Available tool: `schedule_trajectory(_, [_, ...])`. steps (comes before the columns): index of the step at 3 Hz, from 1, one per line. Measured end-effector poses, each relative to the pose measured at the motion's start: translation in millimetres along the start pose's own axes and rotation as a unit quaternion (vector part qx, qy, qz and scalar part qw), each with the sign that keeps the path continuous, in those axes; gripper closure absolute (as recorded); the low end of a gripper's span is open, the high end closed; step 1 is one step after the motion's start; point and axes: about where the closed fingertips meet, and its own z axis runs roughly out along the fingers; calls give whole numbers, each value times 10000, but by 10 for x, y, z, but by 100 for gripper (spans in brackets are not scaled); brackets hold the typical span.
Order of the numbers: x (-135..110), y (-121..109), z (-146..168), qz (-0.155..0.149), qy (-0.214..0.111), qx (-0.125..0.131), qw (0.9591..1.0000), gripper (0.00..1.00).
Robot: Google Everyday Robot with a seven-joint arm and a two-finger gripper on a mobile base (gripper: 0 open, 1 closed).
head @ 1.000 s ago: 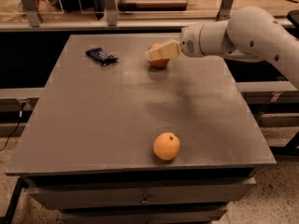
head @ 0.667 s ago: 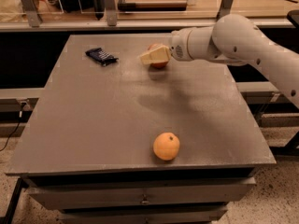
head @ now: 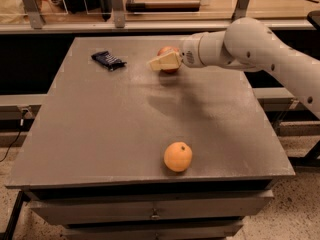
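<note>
My white arm reaches in from the right over the far part of the grey table (head: 100, 129). The gripper (head: 159, 63) with cream-coloured fingers points left, hovering just in front of a red apple (head: 167, 51) that it partly hides. A dark blue snack packet (head: 108, 60) lies to the left of the gripper, near the table's far left. An orange (head: 178, 156) sits near the front edge, well away from the gripper.
Behind the table runs a rail with metal posts (head: 118, 6) and a glass partition. The table's front has drawers (head: 150, 211). Speckled floor shows at both lower corners.
The arm and gripper have swung leftward across the back of the table, now covering more of the apple. The orange and the packet have stayed put.
</note>
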Motion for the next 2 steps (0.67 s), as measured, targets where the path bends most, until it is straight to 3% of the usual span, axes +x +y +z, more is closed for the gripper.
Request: schedule_trajectory(2, [151, 72, 84, -68, 255, -51, 9996, 61])
